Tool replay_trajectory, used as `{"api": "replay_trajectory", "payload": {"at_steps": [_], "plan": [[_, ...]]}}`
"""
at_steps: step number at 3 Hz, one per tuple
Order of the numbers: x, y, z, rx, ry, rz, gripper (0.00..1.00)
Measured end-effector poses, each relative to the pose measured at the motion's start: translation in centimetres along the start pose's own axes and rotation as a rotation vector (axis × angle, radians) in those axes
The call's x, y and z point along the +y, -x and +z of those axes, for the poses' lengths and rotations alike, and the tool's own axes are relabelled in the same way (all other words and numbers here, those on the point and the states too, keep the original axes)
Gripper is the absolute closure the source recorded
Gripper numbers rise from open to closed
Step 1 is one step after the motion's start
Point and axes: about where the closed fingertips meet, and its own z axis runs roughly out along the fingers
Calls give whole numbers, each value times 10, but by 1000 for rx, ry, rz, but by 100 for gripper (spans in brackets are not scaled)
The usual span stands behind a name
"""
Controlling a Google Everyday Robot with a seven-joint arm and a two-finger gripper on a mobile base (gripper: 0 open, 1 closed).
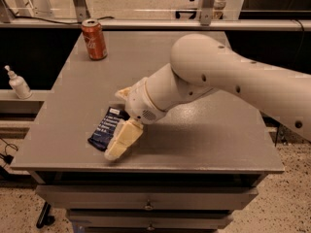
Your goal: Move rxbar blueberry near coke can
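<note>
The rxbar blueberry (107,128), a flat dark navy bar with white print, lies on the grey table (194,135) near its front left edge. My gripper (122,116) is down at the table right over the bar's right side. One cream finger (121,141) rests at the bar's near side and the other finger (124,92) shows beyond its far end. The jaws stand apart, not closed on the bar. The coke can (94,39), red with a silver top, stands upright at the table's far left corner, well away from the bar.
A white pump bottle (18,83) stands on a lower surface left of the table. My thick white arm (228,79) crosses the right half of the table. Metal frame posts (79,3) stand behind the far edge. Drawers sit under the tabletop.
</note>
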Motion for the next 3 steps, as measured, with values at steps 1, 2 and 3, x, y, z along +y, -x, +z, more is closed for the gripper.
{"api": "replay_trajectory", "payload": {"at_steps": [1, 2, 3], "plan": [[-4, -8, 2, 9, -10, 21, 19], [-8, -9, 1, 20, -16, 38, 42], [-14, -7, -3, 37, -21, 63, 65]]}}
